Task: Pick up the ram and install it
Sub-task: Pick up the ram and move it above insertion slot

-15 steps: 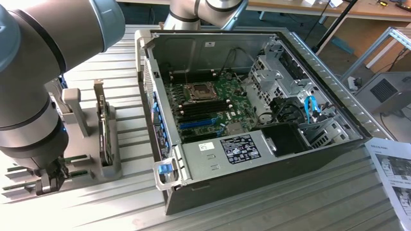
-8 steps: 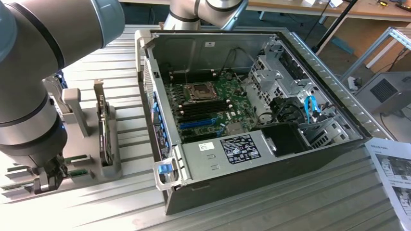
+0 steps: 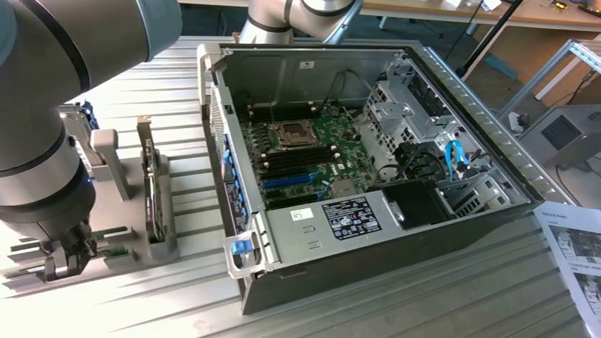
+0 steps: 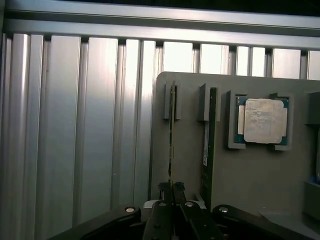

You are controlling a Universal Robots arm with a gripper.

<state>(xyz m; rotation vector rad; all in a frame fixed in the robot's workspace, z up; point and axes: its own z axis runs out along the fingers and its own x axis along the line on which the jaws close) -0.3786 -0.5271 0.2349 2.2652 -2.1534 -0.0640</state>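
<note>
The ram point(image 4: 172, 135) is a thin board seen edge-on, standing upright in a slot of the grey holder plate point(image 4: 250, 185). My gripper point(image 4: 172, 190) is shut on its middle, one finger on either side. A second thin green stick point(image 4: 210, 140) stands in the neighbouring slot. In the exterior view my gripper point(image 3: 67, 255) hangs low over the holder at that view's lower left, beside the open computer case point(image 3: 451, 91). Black memory slots point(image 3: 298, 159) lie on the green motherboard inside the case.
A square silver processor point(image 4: 263, 120) rests in its own pocket on the holder. A larger card with a metal bracket point(image 3: 150, 179) stands upright in the rack. A printed sheet point(image 3: 575, 253) lies at the exterior view's right. Ribbed aluminium tabletop point(image 4: 75, 125) surrounds the holder.
</note>
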